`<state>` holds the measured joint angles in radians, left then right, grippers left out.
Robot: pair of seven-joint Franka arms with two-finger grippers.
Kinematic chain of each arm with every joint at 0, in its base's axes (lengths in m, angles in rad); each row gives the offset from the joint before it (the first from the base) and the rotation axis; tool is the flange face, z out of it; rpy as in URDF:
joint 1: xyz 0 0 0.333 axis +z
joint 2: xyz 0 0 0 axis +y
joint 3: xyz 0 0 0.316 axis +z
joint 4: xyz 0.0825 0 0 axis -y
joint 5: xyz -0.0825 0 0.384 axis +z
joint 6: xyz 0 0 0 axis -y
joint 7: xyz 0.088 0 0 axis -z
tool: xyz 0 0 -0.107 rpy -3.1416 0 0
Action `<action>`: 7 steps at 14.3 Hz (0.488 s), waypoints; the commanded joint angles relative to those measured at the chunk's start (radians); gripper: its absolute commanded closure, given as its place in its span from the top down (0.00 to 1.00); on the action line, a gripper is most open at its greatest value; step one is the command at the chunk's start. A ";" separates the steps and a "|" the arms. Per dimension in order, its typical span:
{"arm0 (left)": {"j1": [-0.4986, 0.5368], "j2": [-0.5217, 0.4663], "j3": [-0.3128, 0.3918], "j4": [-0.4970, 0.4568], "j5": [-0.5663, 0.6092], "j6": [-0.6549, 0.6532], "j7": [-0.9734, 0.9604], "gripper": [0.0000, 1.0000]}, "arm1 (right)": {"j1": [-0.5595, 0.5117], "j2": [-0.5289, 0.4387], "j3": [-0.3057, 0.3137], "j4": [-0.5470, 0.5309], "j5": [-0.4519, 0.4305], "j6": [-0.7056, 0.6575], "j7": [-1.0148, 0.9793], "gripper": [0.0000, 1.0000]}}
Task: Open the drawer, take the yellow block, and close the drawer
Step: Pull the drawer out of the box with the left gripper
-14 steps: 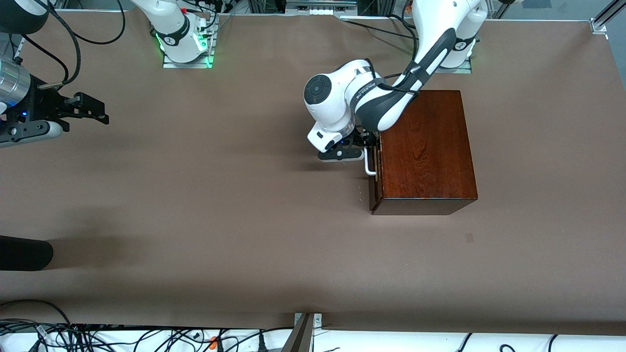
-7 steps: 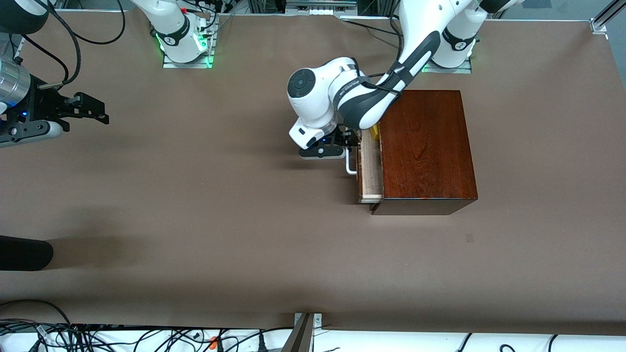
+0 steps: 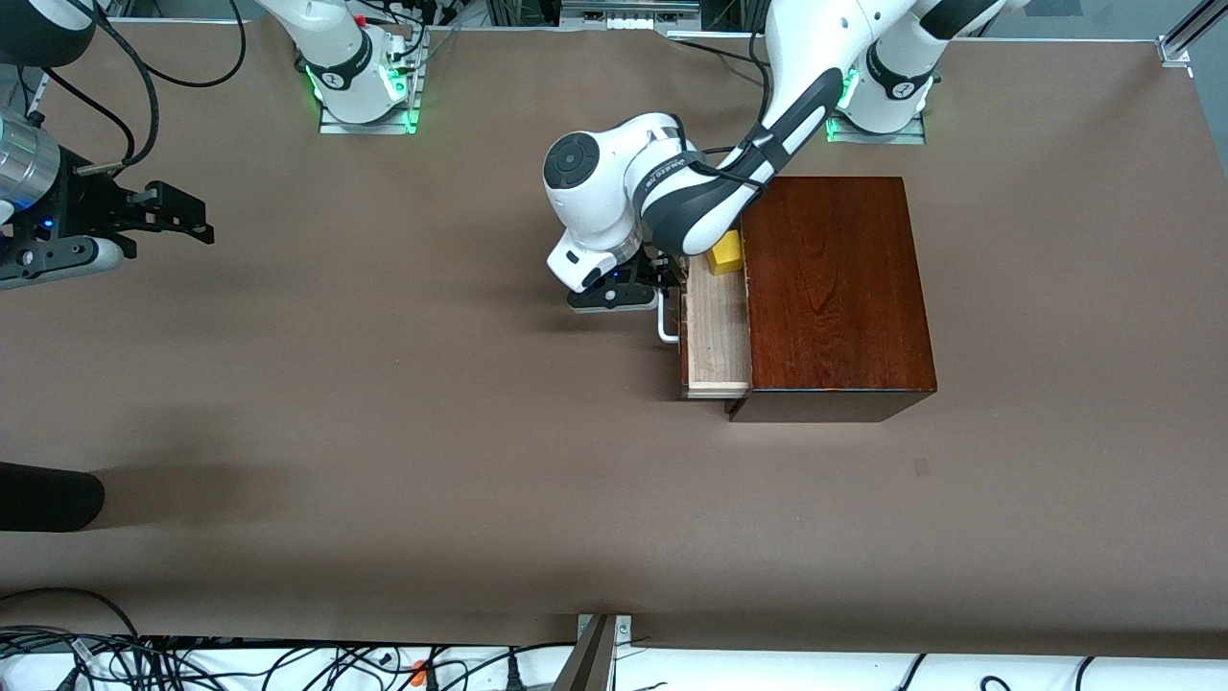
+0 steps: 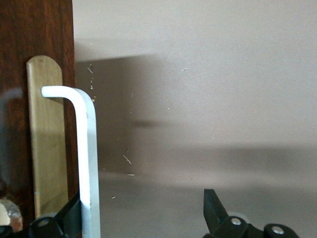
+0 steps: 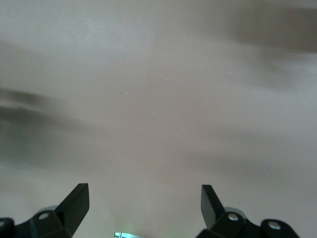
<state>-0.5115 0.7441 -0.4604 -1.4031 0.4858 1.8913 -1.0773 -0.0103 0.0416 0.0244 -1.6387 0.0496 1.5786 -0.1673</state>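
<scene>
front view, drawer (image 3: 715, 336): part open, so you see the block (image 3: 726, 251).
left gripper (image 3: 662, 288): fingers wide, hooked at the handle (image 4: 86, 158).
right gripper (image 5: 143, 208): spread empty, waiting.

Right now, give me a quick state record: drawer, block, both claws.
drawer: pale-wood tray with dark reddish front, partly pulled out of the glossy dark mahogany box
handle: white bar on the drawer front
block: small bright yellow cube, in the drawer, at its end nearest the robot bases
left claw: open, one finger against the handle
right claw: open, over bare table at the right arm's end, waiting
</scene>
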 commanded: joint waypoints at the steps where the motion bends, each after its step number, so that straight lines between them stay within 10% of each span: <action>1: -0.056 0.070 -0.006 0.119 -0.016 0.006 -0.024 1.00 | -0.008 -0.008 0.006 -0.003 0.007 -0.009 -0.001 1.00; 7: -0.094 0.118 -0.004 0.208 -0.016 0.008 -0.049 1.00 | -0.008 -0.006 0.006 -0.003 0.015 -0.009 -0.001 1.00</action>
<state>-0.5689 0.8135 -0.4558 -1.2866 0.4860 1.8803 -1.1013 -0.0103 0.0417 0.0244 -1.6387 0.0508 1.5786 -0.1673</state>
